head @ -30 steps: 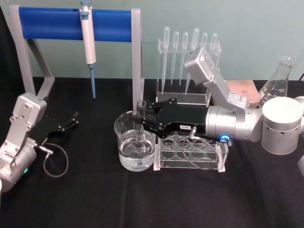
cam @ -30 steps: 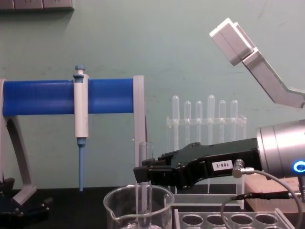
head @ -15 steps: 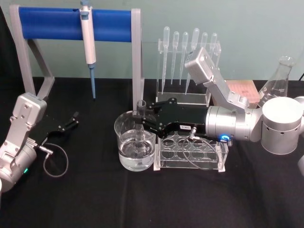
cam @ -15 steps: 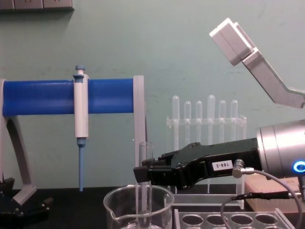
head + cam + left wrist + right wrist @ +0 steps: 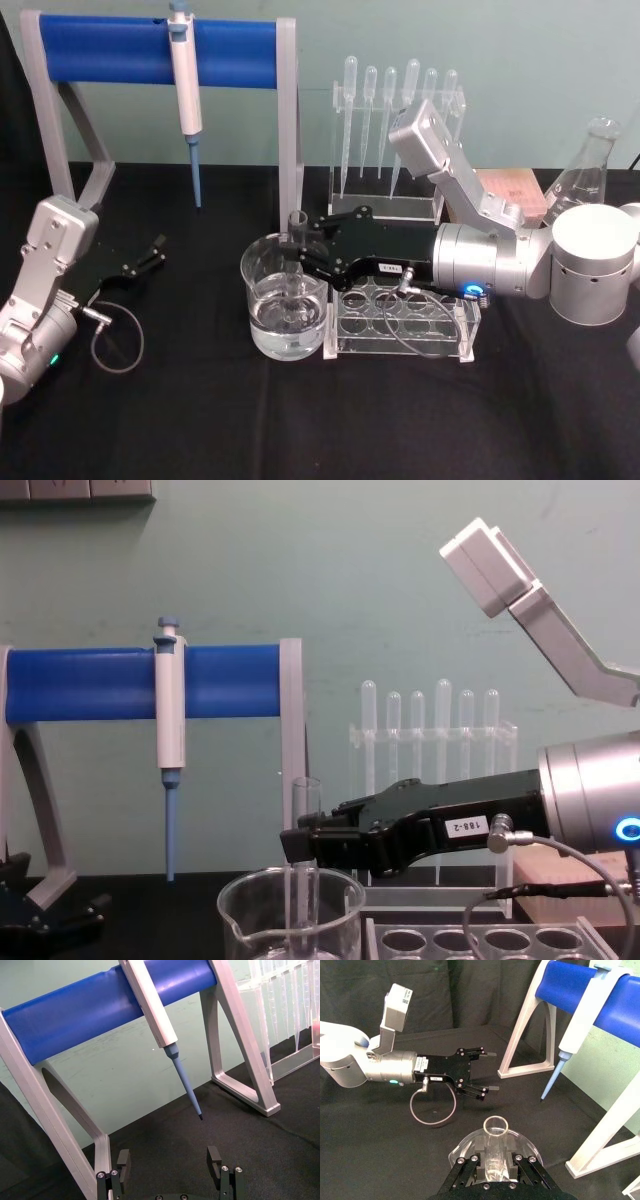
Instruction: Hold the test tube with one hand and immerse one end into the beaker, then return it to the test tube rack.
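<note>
Lab w/ pipettor, pipettes, flask & beaker.

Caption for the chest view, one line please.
Right gripper holds the test tube upright, lower end inside the beaker beside the rack; left gripper idles low at left.

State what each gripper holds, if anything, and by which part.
Right gripper: the test tube, clamped just below its mouth, lower end in the beaker. Left gripper: open, holding nothing.

The black right gripper carries a small white label, its silver cylindrical wrist shows a blue ring light, and the black left gripper has a grey looped cable.
</note>
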